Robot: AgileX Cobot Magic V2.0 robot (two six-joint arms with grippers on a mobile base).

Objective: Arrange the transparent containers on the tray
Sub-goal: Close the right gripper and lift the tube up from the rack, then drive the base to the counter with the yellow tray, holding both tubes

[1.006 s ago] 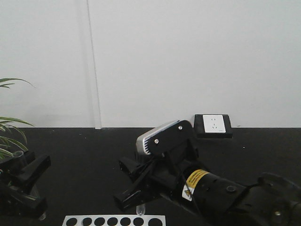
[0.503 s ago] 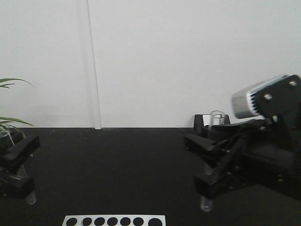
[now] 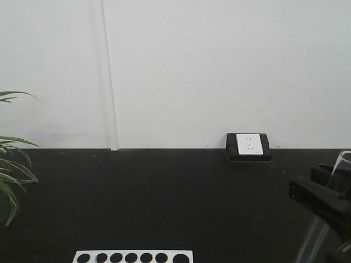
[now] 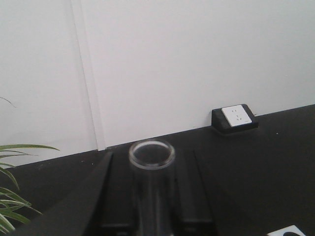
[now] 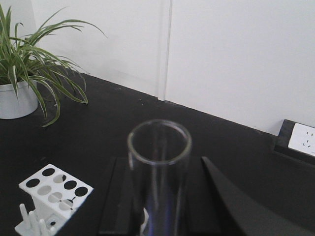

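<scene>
Standing upright between the two matte black fingers [image 4: 88, 206] of the left gripper [image 4: 150, 167], the left test tube [image 4: 152, 196], a slender clear glass cylinder with a round open rim, is clamped at its sides, and its smooth rim is raised just above the fingertips. Ahead of this gripper and to its right, a black-framed white wall socket [image 4: 236, 115] is seen on the smooth black tabletop [image 4: 275, 162] at the foot of a plain white wall [image 4: 197, 59]. Thin green plant leaves [image 4: 15, 206] are seen low to its left.

The right gripper [image 5: 158, 167] is likewise closed on the right test tube [image 5: 158, 196], a second clear glass cylinder of the same narrow shape, held between flat black fingers. The dark pads behind it are seen through its transparent wall, and its thick rounded rim is raised clear of the fingertips. Below and to the left of this gripper, a white plastic rack with round holes [image 5: 54, 189] is set on the tabletop, well apart from the tube. Farther off to the left, a spiky green plant in a white pot [image 5: 17, 98] is placed. In the front view the right test tube is seen tilted at the right edge, gripped partway along its length
</scene>
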